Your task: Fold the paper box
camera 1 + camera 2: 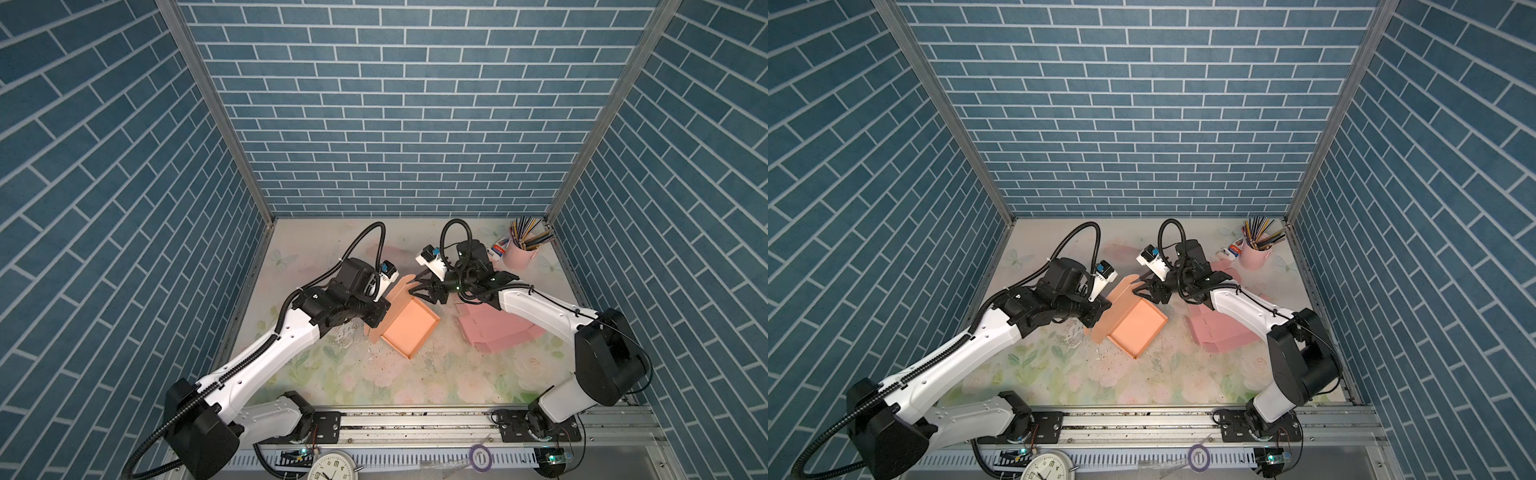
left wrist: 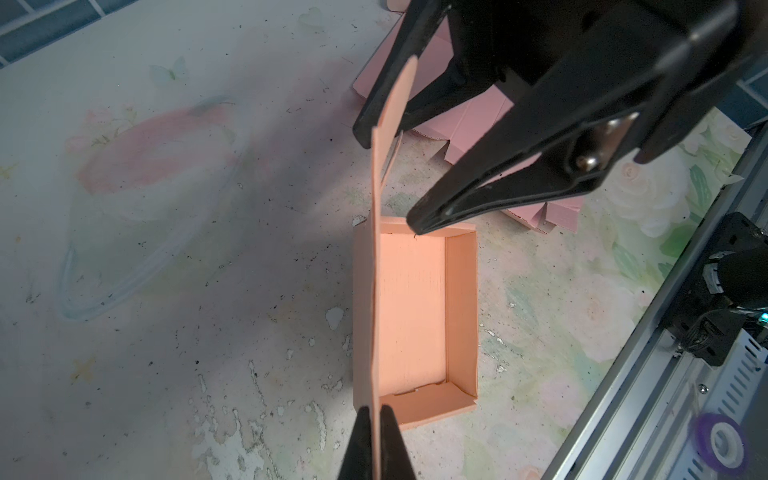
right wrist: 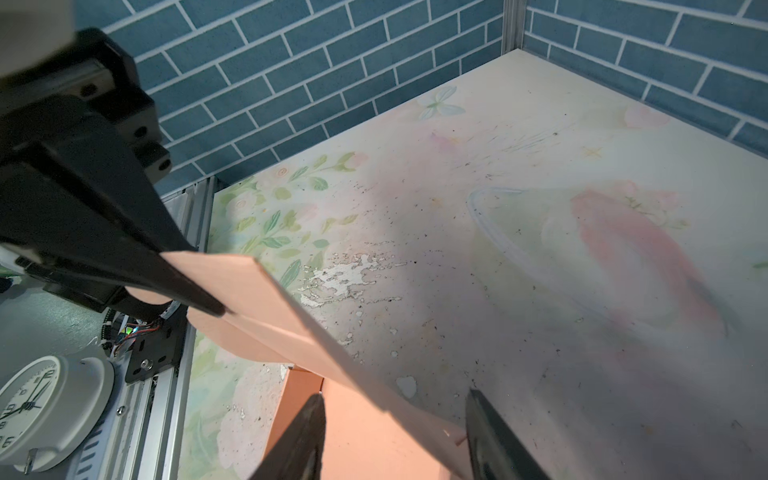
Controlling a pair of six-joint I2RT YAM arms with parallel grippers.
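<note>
Tray of orange cardboard box (image 1: 409, 328) formed; lid flap (image 3: 249, 286) upright, unclosed. Left tool (image 2: 376, 411) clamps flap; right tool (image 3: 395, 395) apart, straddling it.

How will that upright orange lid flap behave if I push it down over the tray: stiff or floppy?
Probably fairly stiff: the lid flap stands straight while the left pincer pinches one end. Likely light: the thin-walled tray may slide when pushed.

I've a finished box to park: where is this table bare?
Bare: the front strip between the orange box and the rail, and the back-left stretch below the back wall. Crowded: the middle, around the box, and the right side, with pink sheets and pencil cup.
</note>
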